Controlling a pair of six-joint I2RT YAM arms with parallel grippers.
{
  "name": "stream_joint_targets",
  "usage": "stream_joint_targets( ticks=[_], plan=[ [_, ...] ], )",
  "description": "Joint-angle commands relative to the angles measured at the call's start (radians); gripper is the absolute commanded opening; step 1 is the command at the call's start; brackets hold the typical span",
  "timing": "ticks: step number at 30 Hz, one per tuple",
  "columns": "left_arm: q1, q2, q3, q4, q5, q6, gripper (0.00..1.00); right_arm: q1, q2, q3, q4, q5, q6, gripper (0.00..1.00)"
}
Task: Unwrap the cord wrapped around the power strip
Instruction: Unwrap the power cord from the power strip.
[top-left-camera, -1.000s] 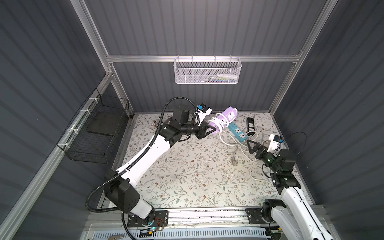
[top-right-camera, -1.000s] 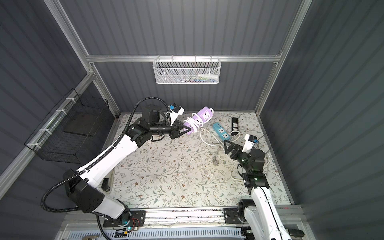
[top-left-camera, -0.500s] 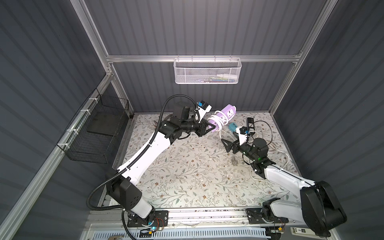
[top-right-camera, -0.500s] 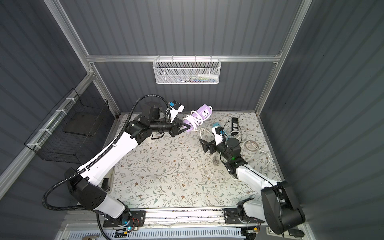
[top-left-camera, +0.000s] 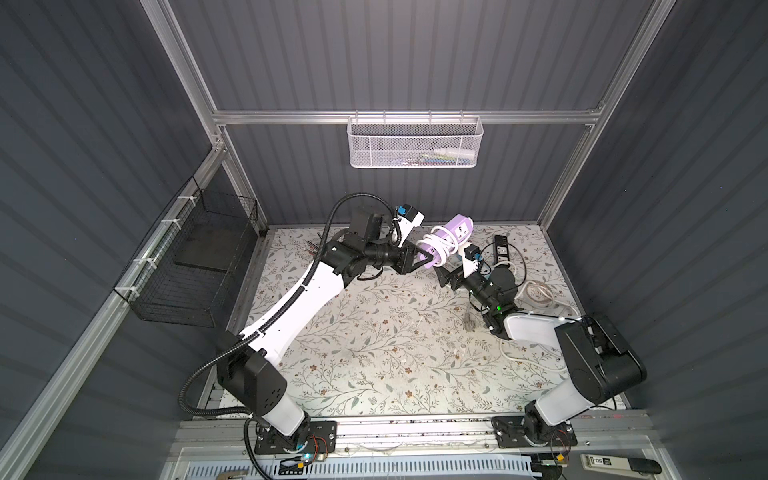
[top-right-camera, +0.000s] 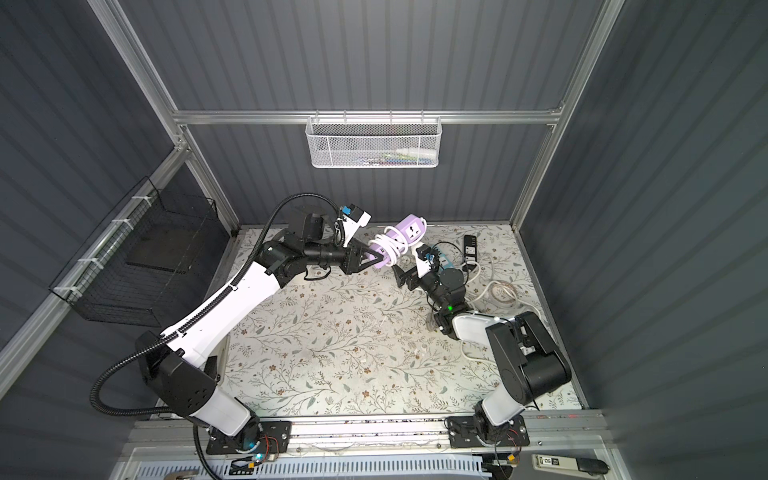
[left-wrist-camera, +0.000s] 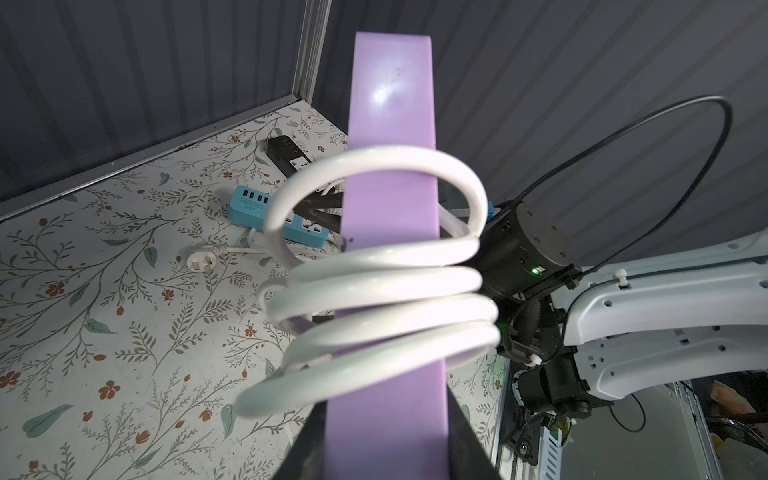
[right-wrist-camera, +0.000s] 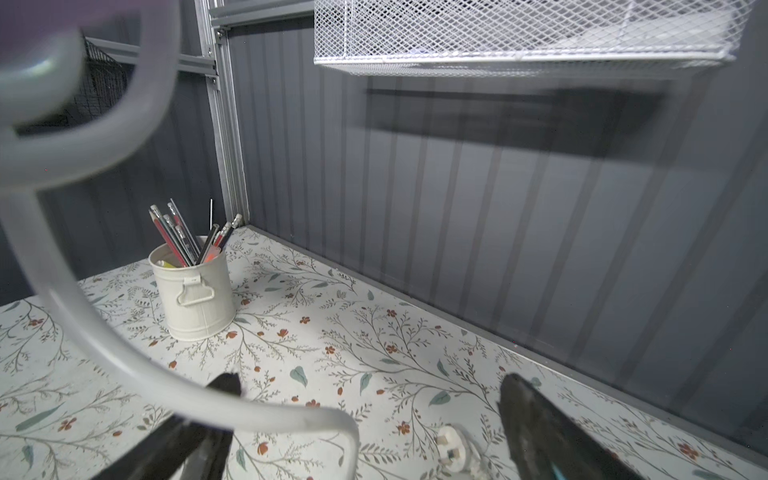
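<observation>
- Left gripper (top-left-camera: 424, 259): jaws clamped on one end of the strip (top-left-camera: 459, 226). The strip is held in the air over the back of the bench (top-left-camera: 374, 340), with its free end tilted up toward the back wall.
- The strip is purple, and its socket face is up in both top views.
- Cord (top-left-camera: 436, 245): white, wound round the strip's middle in several turns. In the left wrist view the turns near the jaws lie close together. The turn (left-wrist-camera: 374, 166) nearest the free end is slack and stands off the body.
- Right gripper (top-left-camera: 448, 279): jaws wide, holding nothing. It sits just below the wound part and is aimed up at it.
- Right wrist view: a blurred loop of cord hangs close to the lens and crosses in front of one finger (right-wrist-camera: 224, 395). Cannot tell whether it touches.
- On the bench behind the right arm lie a blue strip (left-wrist-camera: 253, 203), a black strip (top-left-camera: 501, 245) and loose white cable.
- A plug (right-wrist-camera: 451, 451) lies on the bench between the open jaws' line of sight and the wall.
- A pencil pot (right-wrist-camera: 195, 295) stands near the back corner on the left arm's side.
- A white basket (top-left-camera: 413, 143) hangs on the back wall.
</observation>
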Motion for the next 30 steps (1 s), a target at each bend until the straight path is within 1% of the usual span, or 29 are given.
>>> stream_joint_targets(
  ticks=[1,3,8,12,15,16,22,24,30],
  plan=[
    [-0.002,-0.017,0.049,0.079,0.051,-0.027,0.0,0.027,0.031,0.04,0.122,0.031,0.017,0.94],
    [-0.001,-0.019,0.05,0.084,0.055,-0.032,0.0,0.035,0.047,0.05,0.13,0.031,0.036,0.87],
    [0.0,-0.022,0.054,0.083,0.045,-0.028,0.0,0.043,0.054,0.04,0.151,0.035,0.08,0.5],
    [0.008,-0.027,0.051,0.089,0.034,-0.029,0.0,0.048,0.034,0.006,0.157,0.049,0.091,0.25],
    [0.019,-0.027,0.05,0.095,0.029,-0.034,0.0,0.049,0.009,-0.021,0.15,0.067,0.1,0.04],
    [0.022,-0.028,0.051,0.097,0.028,-0.034,0.0,0.049,-0.002,-0.031,0.144,0.069,0.101,0.01],
    [0.026,-0.028,0.061,0.084,0.03,-0.029,0.0,0.042,-0.073,-0.064,0.03,0.104,0.117,0.0],
    [0.026,-0.023,0.061,0.087,0.049,-0.035,0.0,0.026,-0.09,-0.061,-0.016,0.092,0.139,0.0],
    [0.025,-0.011,0.054,0.102,0.151,-0.052,0.0,-0.085,-0.112,0.028,-0.165,-0.035,0.27,0.0]
  ],
)
